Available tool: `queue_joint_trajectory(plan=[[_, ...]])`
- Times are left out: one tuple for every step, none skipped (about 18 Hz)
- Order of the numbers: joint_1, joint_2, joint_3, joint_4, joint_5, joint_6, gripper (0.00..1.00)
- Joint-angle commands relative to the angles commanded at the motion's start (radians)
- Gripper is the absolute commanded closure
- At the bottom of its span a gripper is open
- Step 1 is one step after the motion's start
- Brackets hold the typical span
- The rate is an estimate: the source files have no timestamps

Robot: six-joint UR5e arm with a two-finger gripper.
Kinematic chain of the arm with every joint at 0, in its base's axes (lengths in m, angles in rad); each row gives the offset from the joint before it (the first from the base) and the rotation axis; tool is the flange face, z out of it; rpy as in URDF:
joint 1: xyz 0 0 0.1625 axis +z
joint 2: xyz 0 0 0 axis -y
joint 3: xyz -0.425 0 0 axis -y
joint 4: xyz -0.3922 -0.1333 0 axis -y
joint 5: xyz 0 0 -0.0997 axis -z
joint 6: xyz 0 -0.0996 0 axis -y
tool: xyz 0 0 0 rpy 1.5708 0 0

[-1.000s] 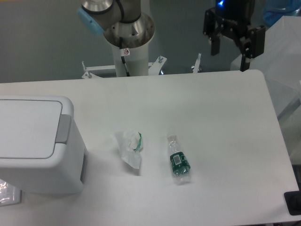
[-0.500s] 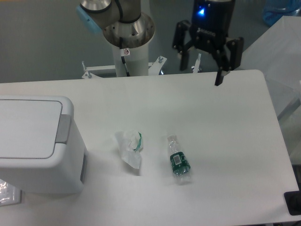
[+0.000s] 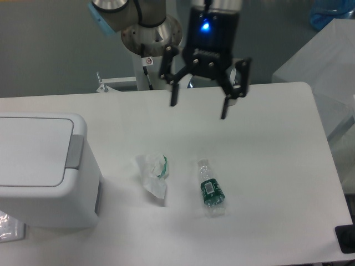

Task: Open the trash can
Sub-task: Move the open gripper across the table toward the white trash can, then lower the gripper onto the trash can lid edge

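Nearest, at the left front edge of the tabletop [image 3: 266,183]: the trash can [image 3: 44,172], big, boxy and white, lid flat and shut, grey push tab [image 3: 74,151] on the lid's right edge untouched. Nothing of its inside on show, so contents unknown. Poking out from under its front left corner, a bit of clear plastic [image 3: 10,227].

Right of the can, mid-tabletop: a crumpled clear wrapper [image 3: 152,173] with a touch of green, and just beyond it to the right a small clear bottle [image 3: 210,189] with a green label, lying on its side, cap end away from the camera. Apart from each other, apart from the can. Whether anything is left inside the bottle: too small to tell.

Farthest, over the back of the tabletop: the tool [image 3: 199,110], fingers spread wide, holding nothing, blue light lit on its body. Shifted leftward and lower across the last second, from the far right corner to a spot behind the wrapper and bottle. Everything on the tabletop where it was.

Probably an approach toward the can, with much leftward travel remaining. Task not begun: lid down, tab unpressed, tool well apart from the can. Likely next: carry on left, settle over the grey tab, press down.
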Motion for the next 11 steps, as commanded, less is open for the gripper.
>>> queue_joint_trajectory(plan=[[-0.015, -0.003, -0.009, 0.034, 0.018, -0.003, 0.0], [-0.029, -0.005, -0.022, 0.048, 0.029, -0.011, 0.0], [-0.038, -0.006, -0.031, 0.052, 0.026, -0.037, 0.0], [-0.049, -0.008, -0.032, 0.052, 0.025, -0.101, 0.0], [-0.064, -0.008, -0.035, 0.054, 0.025, -0.192, 0.0], [-0.077, -0.008, -0.039, 0.055, 0.025, -0.289, 0.0], [-0.083, -0.014, -0.042, 0.058, 0.025, -0.354, 0.0], [-0.086, -0.023, -0.042, 0.066, 0.023, -0.389, 0.0], [-0.106, -0.034, -0.043, 0.069, 0.023, -0.408, 0.0], [-0.124, -0.041, -0.043, 0.071, 0.023, -0.429, 0.0], [-0.134, -0.054, -0.043, 0.071, 0.023, -0.458, 0.0]])
